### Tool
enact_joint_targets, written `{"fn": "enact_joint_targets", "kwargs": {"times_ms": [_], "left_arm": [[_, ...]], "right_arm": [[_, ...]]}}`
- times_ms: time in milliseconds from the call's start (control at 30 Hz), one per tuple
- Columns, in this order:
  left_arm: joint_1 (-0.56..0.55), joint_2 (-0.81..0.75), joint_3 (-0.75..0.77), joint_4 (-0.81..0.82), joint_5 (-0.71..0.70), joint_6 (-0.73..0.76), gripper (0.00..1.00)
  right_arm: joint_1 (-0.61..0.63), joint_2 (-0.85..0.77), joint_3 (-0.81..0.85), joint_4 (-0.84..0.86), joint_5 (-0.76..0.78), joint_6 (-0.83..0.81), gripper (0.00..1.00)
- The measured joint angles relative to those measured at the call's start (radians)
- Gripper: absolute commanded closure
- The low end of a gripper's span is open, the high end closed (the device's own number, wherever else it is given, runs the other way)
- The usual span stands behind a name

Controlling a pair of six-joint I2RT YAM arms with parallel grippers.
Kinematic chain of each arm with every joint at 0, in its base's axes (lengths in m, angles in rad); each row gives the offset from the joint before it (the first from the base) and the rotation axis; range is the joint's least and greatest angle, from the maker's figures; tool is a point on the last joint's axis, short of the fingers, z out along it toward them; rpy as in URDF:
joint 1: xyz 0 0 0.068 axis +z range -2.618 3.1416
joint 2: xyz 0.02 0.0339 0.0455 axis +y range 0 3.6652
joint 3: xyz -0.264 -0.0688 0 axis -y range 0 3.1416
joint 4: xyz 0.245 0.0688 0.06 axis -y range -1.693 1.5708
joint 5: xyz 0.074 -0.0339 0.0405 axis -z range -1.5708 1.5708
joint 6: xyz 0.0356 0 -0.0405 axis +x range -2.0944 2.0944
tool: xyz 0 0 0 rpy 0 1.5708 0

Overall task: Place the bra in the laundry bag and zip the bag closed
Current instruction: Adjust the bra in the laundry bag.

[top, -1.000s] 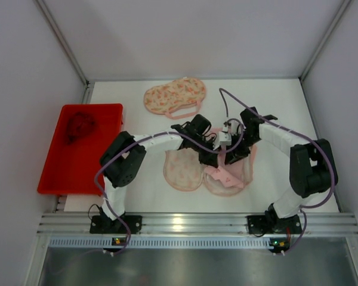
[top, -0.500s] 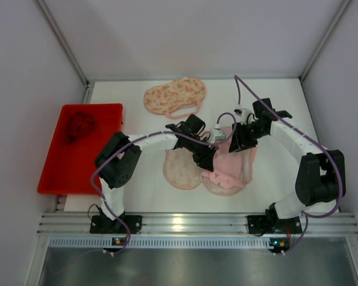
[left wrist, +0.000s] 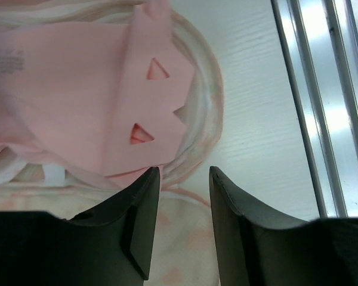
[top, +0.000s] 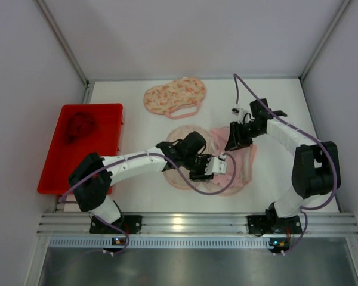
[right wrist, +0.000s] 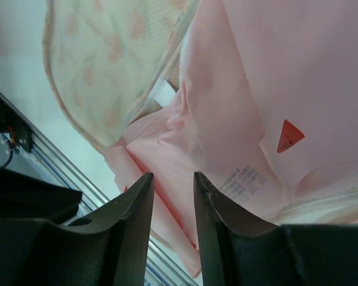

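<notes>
Top external | white table [top: 122,95], grey walls [top: 197,36], red tray [top: 77,170] left | both jaws parted, nothing gripped

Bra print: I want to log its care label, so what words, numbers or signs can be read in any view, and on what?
Grey print on the bra: several tiny lines, too blurred to read.
The same print in the left wrist view: equally unreadable.
Red triangles on the bra: plain marks, no lettering.
No other text shows in any view.
</notes>
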Motion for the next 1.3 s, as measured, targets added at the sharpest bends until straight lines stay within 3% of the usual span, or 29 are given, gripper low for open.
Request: {"fn": "enact_joint_targets", "kwargs": {"times_ms": [167,433,967,1300], "left_arm": [[-0.090,0.040,-0.016,0.005,-0.073,0.130,0.55],[-0.088,0.127,-0.016,0.037,-0.156,0.219,0.55],[-0.111,0.134,-0.015,0.083,-0.159,0.238,0.57],[-0.116,0.134,0.031,0.084,-0.148,0.151,0.54]], "right_arm": [[0.000,0.064,-0.004,0.035,-0.015,0.025,0.66],[0.002,0.082,-0.023,0.058,-0.022,0.031,0.67],[0.010,0.100,-0.023,0.069,-0.027,0.031,0.67],[0.017,0.100,-0.024,0.077,-0.027,0.031,0.67]]}}
